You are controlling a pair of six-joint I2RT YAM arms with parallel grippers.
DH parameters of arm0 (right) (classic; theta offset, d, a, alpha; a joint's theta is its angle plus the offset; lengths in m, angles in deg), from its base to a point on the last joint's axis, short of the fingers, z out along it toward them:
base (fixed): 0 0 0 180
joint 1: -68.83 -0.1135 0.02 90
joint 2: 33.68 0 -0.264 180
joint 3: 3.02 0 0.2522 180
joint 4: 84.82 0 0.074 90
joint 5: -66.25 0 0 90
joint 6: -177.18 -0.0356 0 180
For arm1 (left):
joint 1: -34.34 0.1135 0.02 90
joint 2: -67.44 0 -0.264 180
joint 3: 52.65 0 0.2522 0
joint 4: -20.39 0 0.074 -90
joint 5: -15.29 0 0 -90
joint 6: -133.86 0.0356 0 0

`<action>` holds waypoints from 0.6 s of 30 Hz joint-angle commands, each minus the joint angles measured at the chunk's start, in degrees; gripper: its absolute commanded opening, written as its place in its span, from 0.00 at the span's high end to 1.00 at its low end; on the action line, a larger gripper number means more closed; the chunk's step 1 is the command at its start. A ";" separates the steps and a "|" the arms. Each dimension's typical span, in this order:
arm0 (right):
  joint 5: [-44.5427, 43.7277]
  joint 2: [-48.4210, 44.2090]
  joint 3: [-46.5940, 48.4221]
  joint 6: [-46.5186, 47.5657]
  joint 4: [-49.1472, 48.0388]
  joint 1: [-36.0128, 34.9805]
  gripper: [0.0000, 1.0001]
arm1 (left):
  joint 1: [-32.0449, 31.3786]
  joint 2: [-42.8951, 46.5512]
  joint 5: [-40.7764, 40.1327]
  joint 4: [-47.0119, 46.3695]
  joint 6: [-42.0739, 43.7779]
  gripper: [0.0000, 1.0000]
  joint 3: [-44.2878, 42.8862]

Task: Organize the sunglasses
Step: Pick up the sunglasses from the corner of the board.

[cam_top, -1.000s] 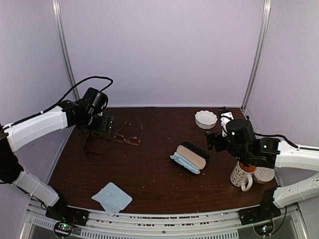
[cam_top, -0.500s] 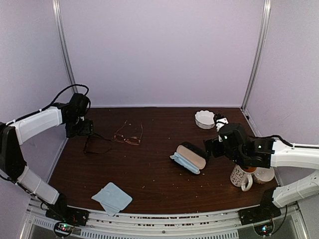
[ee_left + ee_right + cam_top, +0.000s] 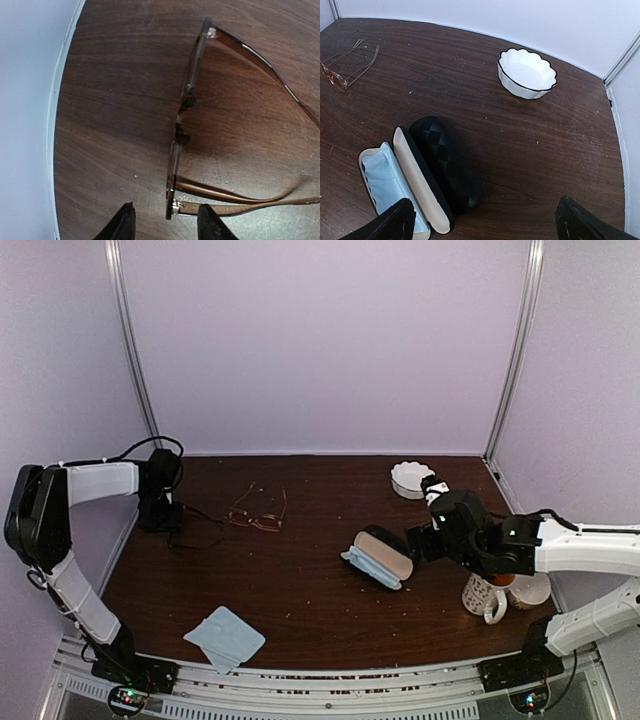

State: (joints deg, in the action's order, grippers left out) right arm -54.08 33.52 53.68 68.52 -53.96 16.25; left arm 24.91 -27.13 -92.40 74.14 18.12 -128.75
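Two pairs of sunglasses lie on the table [image 3: 300, 590], both at its far left. Nearest the left wall is the dark pair [image 3: 187, 100], temples unfolded, its front seen edge-on in the left wrist view. Just right of it, not touching, sits the copper pair [image 3: 258, 516], temples unfolded and pointing toward the back wall. Low over the dark pair is the left gripper [image 3: 166, 226]: jaws partly apart, one fingertip on either side of the frame's near hinge corner, not clamped on it. Over by the case [image 3: 420, 170] the right gripper [image 3: 487, 222] hovers, spread wide and holding nothing. The case lies open mid-table, black quilted half beside the cream-lined half, a light-blue cloth [image 3: 385, 182] in the lining. A second cloth [image 3: 225, 637] lies near the front edge, left of centre. White scalloped bowl [image 3: 412, 478] at back right; mug [image 3: 485, 595] beside the right arm.
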 commanded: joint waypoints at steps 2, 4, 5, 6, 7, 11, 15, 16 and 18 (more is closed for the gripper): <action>-0.17 0.28 1.72 -0.70 1.43 0.32 0.00 | 1.95 -1.72 2.48 -3.35 1.80 0.63 0.31; -0.16 0.43 1.87 -0.55 1.57 0.37 0.00 | 2.20 -2.52 2.42 -3.46 2.11 0.67 0.14; -0.17 0.55 1.91 -0.60 1.66 0.37 0.00 | 2.29 -2.89 2.47 -3.52 2.16 0.69 0.07; -0.17 0.64 2.00 -0.57 1.74 0.37 0.00 | 2.37 -3.21 2.62 -3.63 2.31 0.70 0.09; -0.16 0.73 2.04 -0.59 1.79 0.31 0.00 | 2.47 -3.52 2.88 -3.87 2.47 0.72 0.08; -0.08 1.04 2.48 -0.53 2.13 0.37 0.00 | 2.83 -4.19 3.32 -4.71 2.71 0.77 0.24; -0.02 1.39 2.75 -0.51 2.35 0.36 0.00 | 3.25 -4.93 3.82 -5.26 2.96 0.82 0.18; 0.00 1.48 2.77 -0.51 2.43 0.32 0.00 | 3.30 -5.07 3.81 -5.24 3.05 0.84 0.13; 0.05 1.68 2.96 -0.51 2.41 0.36 0.00 | 3.31 -5.27 3.81 -5.32 3.04 0.86 0.08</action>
State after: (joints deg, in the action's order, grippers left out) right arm -53.99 34.65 54.73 68.54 -52.38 16.25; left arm 27.59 -31.37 -89.28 70.73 20.42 -128.64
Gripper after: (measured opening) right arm 0.999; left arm 0.157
